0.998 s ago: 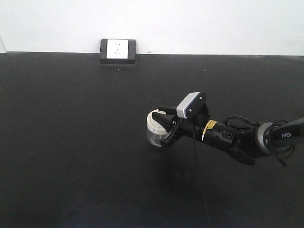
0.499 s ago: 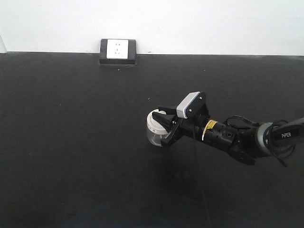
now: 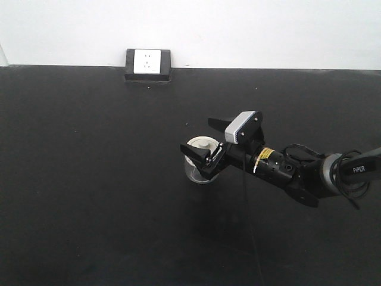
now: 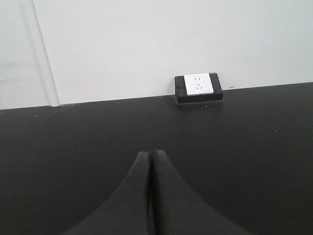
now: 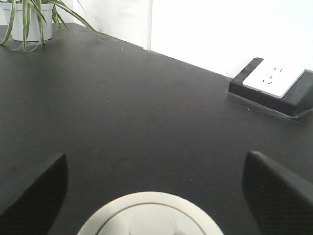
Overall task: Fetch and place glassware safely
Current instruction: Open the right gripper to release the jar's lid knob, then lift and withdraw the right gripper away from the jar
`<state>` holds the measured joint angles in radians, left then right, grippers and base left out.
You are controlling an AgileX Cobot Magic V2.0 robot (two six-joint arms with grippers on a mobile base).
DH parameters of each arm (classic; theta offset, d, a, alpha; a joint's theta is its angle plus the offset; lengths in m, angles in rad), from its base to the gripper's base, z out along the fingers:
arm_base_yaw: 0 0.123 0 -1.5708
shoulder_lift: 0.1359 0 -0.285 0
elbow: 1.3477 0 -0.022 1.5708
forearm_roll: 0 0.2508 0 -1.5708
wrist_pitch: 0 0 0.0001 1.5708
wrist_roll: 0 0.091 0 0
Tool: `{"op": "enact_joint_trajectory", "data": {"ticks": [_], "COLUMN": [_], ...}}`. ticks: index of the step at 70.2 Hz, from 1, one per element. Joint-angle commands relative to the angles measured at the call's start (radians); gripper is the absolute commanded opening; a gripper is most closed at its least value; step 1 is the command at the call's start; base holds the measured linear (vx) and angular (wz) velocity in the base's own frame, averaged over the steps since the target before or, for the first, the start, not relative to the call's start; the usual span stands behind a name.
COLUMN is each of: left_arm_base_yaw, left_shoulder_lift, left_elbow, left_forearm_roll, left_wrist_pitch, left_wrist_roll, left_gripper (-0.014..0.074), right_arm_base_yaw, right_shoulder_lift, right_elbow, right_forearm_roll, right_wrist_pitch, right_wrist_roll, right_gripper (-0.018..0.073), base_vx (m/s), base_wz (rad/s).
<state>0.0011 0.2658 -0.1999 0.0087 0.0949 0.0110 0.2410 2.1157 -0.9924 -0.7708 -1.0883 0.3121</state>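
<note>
Step in hand: release and withdrawal, judged from the layout; the jar appears set down and the placing is near its end.
Glass jar [image 3: 200, 161]: stands upright on the black counter [image 3: 89, 179], right of centre, cream-white lid [image 5: 149, 215] on top. Only the lid's far arc shows in the right wrist view.
Right hand [image 3: 205, 142]: jaws spread wide apart, one finger on each side of the jar. In the right wrist view both fingers [image 5: 34, 191] stand well clear of the lid, with bare counter between.
Left hand [image 4: 150, 196]: fingers pressed together, holding nothing, out over bare counter and pointed at the wall socket [image 4: 197, 84]. It does not appear in the front view.
Withdrawal path: back the right hand straight along its own axis, away from the jar, keeping the jaws at full spread. Avoid any sideways swing; either finger could clip the glass and tip or slide it.
Height: whether the fingertips sit below lid level cannot be told; retreat first, then lift.
Contact check: confirm the jar does not follow the hand.
Surroundings: a potted plant [image 5: 24, 19] stands at the far corner, well apart from the jar; no obstacle lies on the retreat line.
</note>
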Motion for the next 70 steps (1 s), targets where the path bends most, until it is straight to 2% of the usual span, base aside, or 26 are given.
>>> {"op": "enact_joint_trajectory", "data": {"ticks": [1, 10, 21, 36, 48, 62, 70], "left_arm_base_yaw": [-0.008, -0.008, -0.008, -0.008, -0.008, -0.008, -0.008], "left_shoulder_lift": [0.009, 0.009, 0.009, 0.009, 0.009, 0.009, 0.009], "left_elbow": [-0.031, -0.031, -0.031, -0.031, -0.031, -0.031, -0.031], "left_forearm_roll": [-0.009, -0.009, -0.009, -0.009, -0.009, -0.009, -0.009], "left_wrist_pitch": [-0.075, -0.075, -0.075, -0.075, -0.075, -0.075, -0.075], "left_wrist_roll": [-0.003, -0.003, -0.003, -0.003, -0.003, -0.003, -0.003], "left_gripper": [-0.0007, -0.0007, -0.0007, -0.0007, -0.0007, -0.0007, -0.0007], "right_arm_base_yaw": [-0.007, -0.007, -0.007, -0.007, -0.007, -0.007, -0.007], "right_shoulder_lift": [-0.066, -0.114, -0.206, -0.388, -0.549, -0.724, -0.824], "right_elbow": [-0.022, -0.022, -0.018, 0.047, 0.109, 0.154, 0.177], "right_forearm_roll": [0.029, 0.029, 0.029, 0.057, 0.138, 0.159, 0.189], "right_wrist_pitch": [-0.074, -0.034, 0.078, 0.267, 0.442, 0.624, 0.731], "right_wrist_roll": [0.005, 0.05, 0.083, 0.135, 0.159, 0.16, 0.163], "right_gripper": [0.0716, 0.0689, 0.0634, 0.0501, 0.0307, -0.0017, -0.0008], "base_vx": [0.0, 0.0, 0.0, 0.0, 0.0, 0.0, 0.0], "base_wz": [0.0, 0.0, 0.0, 0.0, 0.0, 0.0, 0.0]}}
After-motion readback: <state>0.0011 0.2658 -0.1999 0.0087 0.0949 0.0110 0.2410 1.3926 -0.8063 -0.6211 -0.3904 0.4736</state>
